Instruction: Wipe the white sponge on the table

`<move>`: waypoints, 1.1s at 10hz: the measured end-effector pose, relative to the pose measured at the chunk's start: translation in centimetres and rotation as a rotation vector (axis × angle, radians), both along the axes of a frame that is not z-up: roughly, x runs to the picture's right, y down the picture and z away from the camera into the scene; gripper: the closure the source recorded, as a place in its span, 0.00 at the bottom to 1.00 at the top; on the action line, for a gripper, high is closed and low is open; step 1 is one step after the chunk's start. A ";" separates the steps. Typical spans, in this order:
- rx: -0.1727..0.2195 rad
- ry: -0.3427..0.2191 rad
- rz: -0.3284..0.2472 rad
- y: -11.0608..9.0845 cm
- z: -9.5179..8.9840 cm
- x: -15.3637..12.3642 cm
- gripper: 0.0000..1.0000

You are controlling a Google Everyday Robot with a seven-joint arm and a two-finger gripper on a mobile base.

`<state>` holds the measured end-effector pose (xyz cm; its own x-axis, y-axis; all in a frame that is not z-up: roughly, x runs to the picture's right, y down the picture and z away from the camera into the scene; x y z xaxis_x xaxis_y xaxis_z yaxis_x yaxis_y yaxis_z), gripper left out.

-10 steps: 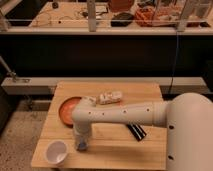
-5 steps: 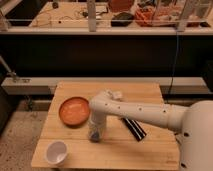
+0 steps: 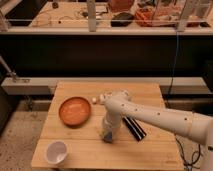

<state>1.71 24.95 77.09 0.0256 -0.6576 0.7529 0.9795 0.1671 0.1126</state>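
Note:
The white bottle (image 3: 101,98) lies on the wooden table (image 3: 150,92), toward the back, just right of the orange bowl; my arm's elbow hides part of it. My gripper (image 3: 107,135) points straight down and its tip is just above the table surface, in front of the bottle and about a hand's width away from it. My white arm (image 3: 150,114) reaches in from the right edge of the view.
An orange bowl (image 3: 75,111) sits at the middle left of the table. A white cup (image 3: 56,151) stands near the front left corner. A flat black object (image 3: 134,127) lies right of the gripper. A railing and a cluttered bench stand behind the table.
The gripper has moved right, from beside the white cup toward the middle of the table. The arm's elbow has swung over the bottle. The bowl and the cup have not moved.

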 end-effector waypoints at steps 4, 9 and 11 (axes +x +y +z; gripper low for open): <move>-0.003 0.022 -0.014 4.3 -4.2 2.8 1.00; -0.003 -0.048 -0.118 9.5 -7.7 -0.7 1.00; 0.014 -0.097 -0.190 10.7 -8.9 -3.9 1.00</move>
<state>-2.17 35.70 68.21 -0.1719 -0.6539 0.7368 0.9778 -0.0221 0.2086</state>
